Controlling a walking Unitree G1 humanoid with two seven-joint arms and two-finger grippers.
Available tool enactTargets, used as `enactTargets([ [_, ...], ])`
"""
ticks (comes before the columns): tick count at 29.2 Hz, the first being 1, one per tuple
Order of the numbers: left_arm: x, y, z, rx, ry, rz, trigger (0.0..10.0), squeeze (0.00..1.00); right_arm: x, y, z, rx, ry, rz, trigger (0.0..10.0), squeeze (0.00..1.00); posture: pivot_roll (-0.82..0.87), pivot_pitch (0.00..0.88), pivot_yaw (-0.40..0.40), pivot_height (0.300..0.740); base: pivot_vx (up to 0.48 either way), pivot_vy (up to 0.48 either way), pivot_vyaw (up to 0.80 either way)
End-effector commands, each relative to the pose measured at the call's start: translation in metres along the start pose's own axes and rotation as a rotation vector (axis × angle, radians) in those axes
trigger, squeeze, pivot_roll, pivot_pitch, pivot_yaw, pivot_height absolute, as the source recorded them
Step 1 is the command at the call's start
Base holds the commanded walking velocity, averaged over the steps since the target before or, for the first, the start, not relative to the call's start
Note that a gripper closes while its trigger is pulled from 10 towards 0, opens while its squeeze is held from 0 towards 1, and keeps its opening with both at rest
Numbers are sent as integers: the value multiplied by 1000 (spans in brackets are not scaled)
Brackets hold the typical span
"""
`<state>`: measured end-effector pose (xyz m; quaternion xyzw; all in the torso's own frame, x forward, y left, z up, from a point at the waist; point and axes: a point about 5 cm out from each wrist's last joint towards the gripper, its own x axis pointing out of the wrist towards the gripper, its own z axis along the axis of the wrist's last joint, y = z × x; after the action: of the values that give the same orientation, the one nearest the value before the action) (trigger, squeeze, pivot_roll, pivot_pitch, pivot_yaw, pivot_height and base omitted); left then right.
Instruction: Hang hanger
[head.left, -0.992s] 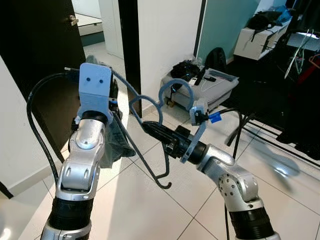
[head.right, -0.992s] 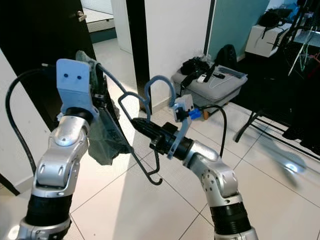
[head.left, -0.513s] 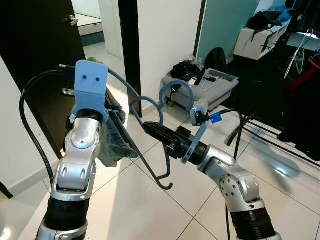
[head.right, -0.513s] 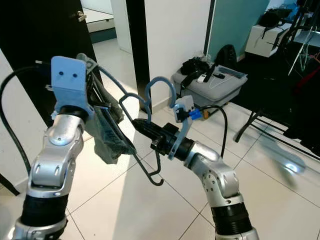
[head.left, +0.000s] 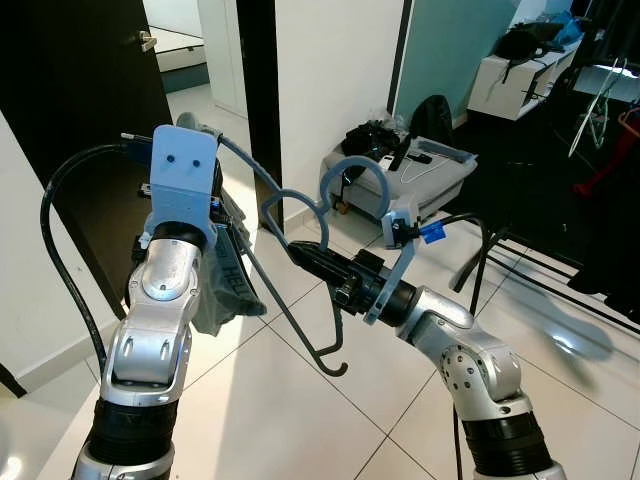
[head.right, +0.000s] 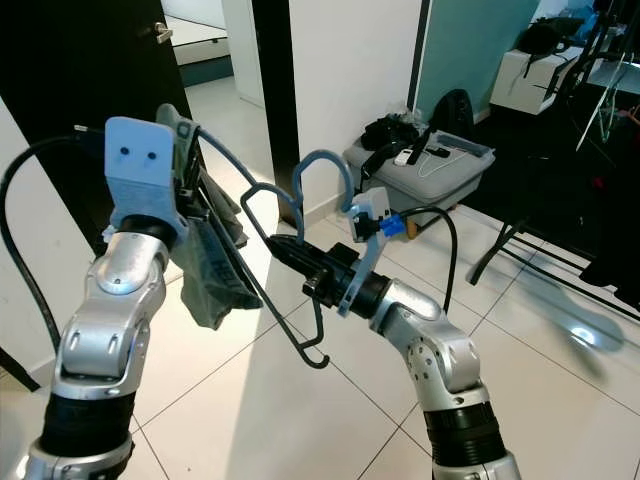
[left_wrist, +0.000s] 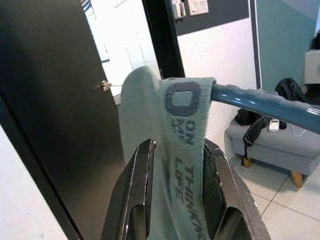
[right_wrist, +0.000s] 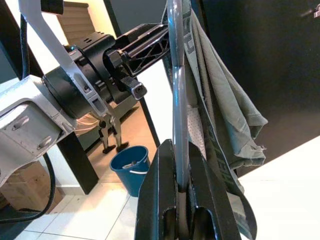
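1. The right gripper (head.left: 300, 253) is raised in front of the robot, its two black fingers (right_wrist: 161, 190) clamped on the bar of the hanger (head.left: 283, 205).
2. The left gripper (left_wrist: 172, 180) is raised at the robot's left; its two fingers (left_wrist: 137, 185) sit on either side of a grey-green garment (head.left: 225, 285) draped over the hanger's blue bar and stand open. The garment's band, with printed lettering, runs between the fingers.
3. The hanger is one piece, held in mid-air between the two arms. It is blue-grey with a rounded hook loop (head.left: 352, 180) rising above the right gripper, and a dark lower end (head.left: 330, 362) curling up below it.
4. The garment hangs in loose folds off the hanger beside the left arm (head.left: 160, 320), above the white tiled floor (head.left: 300, 420).
5. On the floor:
   - One grey footstool (head.left: 430, 180) stands on the floor beyond the grippers, against a white wall; several dark items (head.left: 372, 138) and a cable lie on top of it.
   - One blue bucket (right_wrist: 131, 167) stands on the floor in the right wrist view; its contents cannot be made out.
6. A dark door (head.left: 85, 100) stands at the robot's left, with a lit doorway next to it.
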<state>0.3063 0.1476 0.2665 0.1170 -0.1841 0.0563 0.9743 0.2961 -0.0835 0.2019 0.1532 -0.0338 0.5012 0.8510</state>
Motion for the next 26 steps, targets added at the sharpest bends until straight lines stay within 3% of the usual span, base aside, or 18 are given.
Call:
enactTargets([
  [1,-2,-2,-3,7,19,-8,10000,0,0,1,7,-6,-20,5,10000,0,5,0,12,740,0,0,0],
  [10,-4,-4,-2,2,17,-19,9882,0,-2,1,8,-7,-23,4,10000,0,3,0,15,740,0,0,0],
  [11,-4,-3,-1,1,12,-17,3922,0,-2,1,8,-7,-22,3,10000,0,4,0,14,740,0,0,0],
  [12,-4,-2,-1,-1,10,-14,0,0,-2,2,7,-5,-21,4,10000,0,5,0,13,740,0,0,0],
  [26,-4,-5,-1,-4,18,-26,0,0,-1,2,10,-8,-21,5,10000,0,3,0,14,740,0,0,0],
])
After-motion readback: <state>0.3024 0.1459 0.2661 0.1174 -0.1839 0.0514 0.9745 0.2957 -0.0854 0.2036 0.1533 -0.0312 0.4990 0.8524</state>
